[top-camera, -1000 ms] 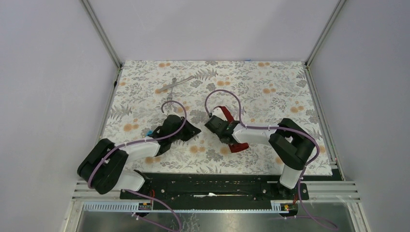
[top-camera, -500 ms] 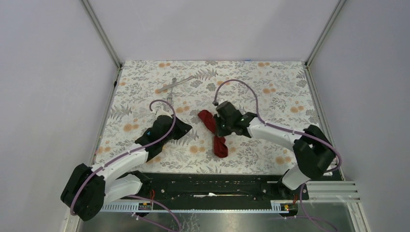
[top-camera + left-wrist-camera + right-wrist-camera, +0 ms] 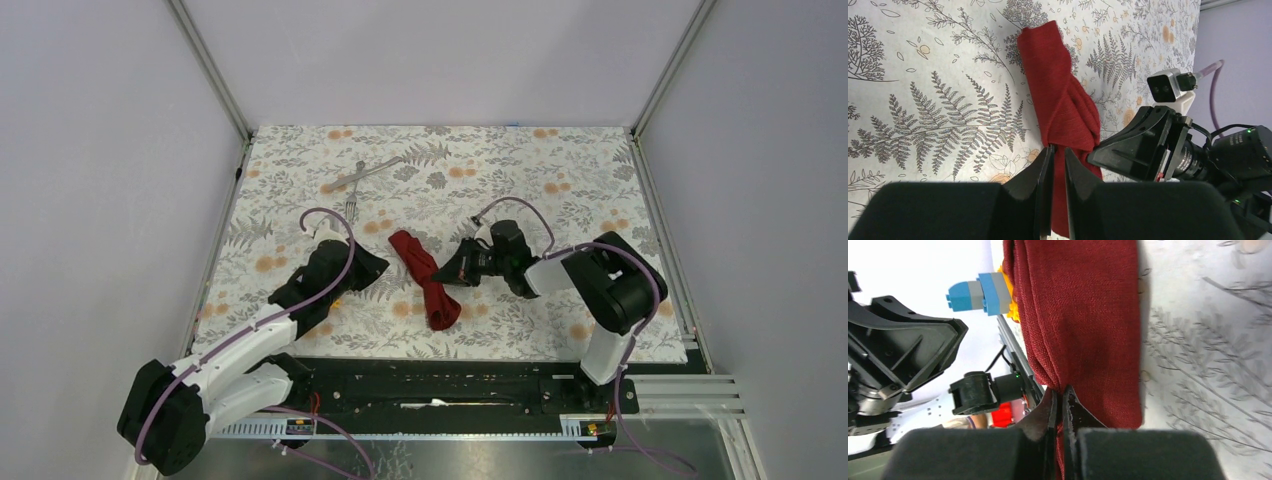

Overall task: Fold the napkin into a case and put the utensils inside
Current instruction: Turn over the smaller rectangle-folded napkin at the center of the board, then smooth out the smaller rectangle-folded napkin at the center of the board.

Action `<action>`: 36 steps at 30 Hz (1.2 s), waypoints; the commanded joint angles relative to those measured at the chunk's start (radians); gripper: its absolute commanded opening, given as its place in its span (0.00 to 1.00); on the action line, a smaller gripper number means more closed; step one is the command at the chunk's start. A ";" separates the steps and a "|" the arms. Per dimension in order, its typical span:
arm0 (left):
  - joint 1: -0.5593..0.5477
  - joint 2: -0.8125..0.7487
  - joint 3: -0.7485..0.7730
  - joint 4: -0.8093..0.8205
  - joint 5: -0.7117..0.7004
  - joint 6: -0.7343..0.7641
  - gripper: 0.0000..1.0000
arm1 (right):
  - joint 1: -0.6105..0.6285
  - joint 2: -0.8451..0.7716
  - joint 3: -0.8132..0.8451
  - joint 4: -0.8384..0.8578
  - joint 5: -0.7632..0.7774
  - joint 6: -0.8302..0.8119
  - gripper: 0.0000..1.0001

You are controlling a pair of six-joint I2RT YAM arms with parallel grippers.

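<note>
The dark red napkin [image 3: 425,280] lies bunched in a long twisted strip on the flowered tablecloth, between my two grippers. No case shape shows. My right gripper [image 3: 452,274] is at the strip's right side, low over the table. In the right wrist view its jaws [image 3: 1060,392] are pinched on a fold of the napkin [image 3: 1083,315]. My left gripper [image 3: 383,264] is at the strip's left side, jaws nearly together, tips [image 3: 1058,148] short of the napkin [image 3: 1058,95]. It does not grip the cloth. The silver utensils [image 3: 362,174], one a fork [image 3: 350,206], lie at the far left.
A blue and grey toy block [image 3: 979,292] with orange behind it lies beyond the napkin, by the left arm. The tablecloth [image 3: 560,170] ends at metal frame posts on both sides and a black rail [image 3: 430,385] at the near edge.
My right gripper has carried the napkin leftward and still pinches it, a little higher than before. My left gripper has risen and moved left, and its arm has shifted left.
</note>
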 commanded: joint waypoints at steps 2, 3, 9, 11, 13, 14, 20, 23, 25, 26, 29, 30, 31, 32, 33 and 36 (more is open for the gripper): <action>0.006 0.001 0.040 0.018 -0.012 0.018 0.18 | -0.113 0.042 -0.083 0.349 -0.144 0.139 0.00; 0.006 0.008 0.039 0.027 -0.003 0.019 0.18 | -0.135 0.044 -0.097 0.360 -0.155 0.138 0.00; 0.004 0.130 0.077 0.140 0.131 0.060 0.23 | -0.312 0.083 -0.132 0.260 -0.266 0.016 0.24; 0.005 0.242 0.129 0.185 0.246 0.099 0.26 | -0.367 0.021 -0.120 0.062 -0.253 -0.139 0.39; 0.005 0.353 0.197 0.201 0.339 0.122 0.27 | -0.365 -0.097 -0.031 -0.397 -0.117 -0.404 0.58; 0.004 0.404 0.224 0.227 0.389 0.125 0.27 | -0.351 -0.149 0.009 -0.544 -0.033 -0.495 0.62; 0.003 0.638 0.373 0.366 0.503 0.100 0.24 | -0.281 -0.372 0.079 -0.851 0.177 -0.582 0.62; 0.002 0.753 0.482 0.396 0.536 0.088 0.21 | -0.192 -0.389 0.075 -0.816 0.116 -0.530 0.50; 0.004 0.819 0.542 0.406 0.544 0.078 0.20 | -0.168 -0.386 0.042 -0.729 0.040 -0.473 0.39; 0.004 0.846 0.567 0.404 0.528 0.079 0.20 | -0.167 -0.381 0.018 -0.672 0.006 -0.442 0.35; 0.007 0.952 0.645 0.363 0.464 0.107 0.19 | -0.170 -0.324 -0.026 -0.597 -0.025 -0.443 0.28; 0.013 0.995 0.669 0.347 0.463 0.111 0.18 | -0.174 -0.292 -0.040 -0.579 -0.032 -0.447 0.27; 0.019 1.041 0.689 0.351 0.472 0.113 0.18 | -0.184 -0.263 -0.061 -0.543 -0.050 -0.440 0.27; 0.022 1.097 0.707 0.351 0.471 0.119 0.18 | -0.198 -0.232 -0.085 -0.507 -0.068 -0.433 0.27; 0.026 1.139 0.725 0.341 0.462 0.132 0.17 | -0.207 -0.207 -0.105 -0.483 -0.075 -0.433 0.27; 0.031 1.217 0.792 0.253 0.442 0.205 0.17 | -0.210 -0.208 -0.128 -0.524 -0.009 -0.471 0.30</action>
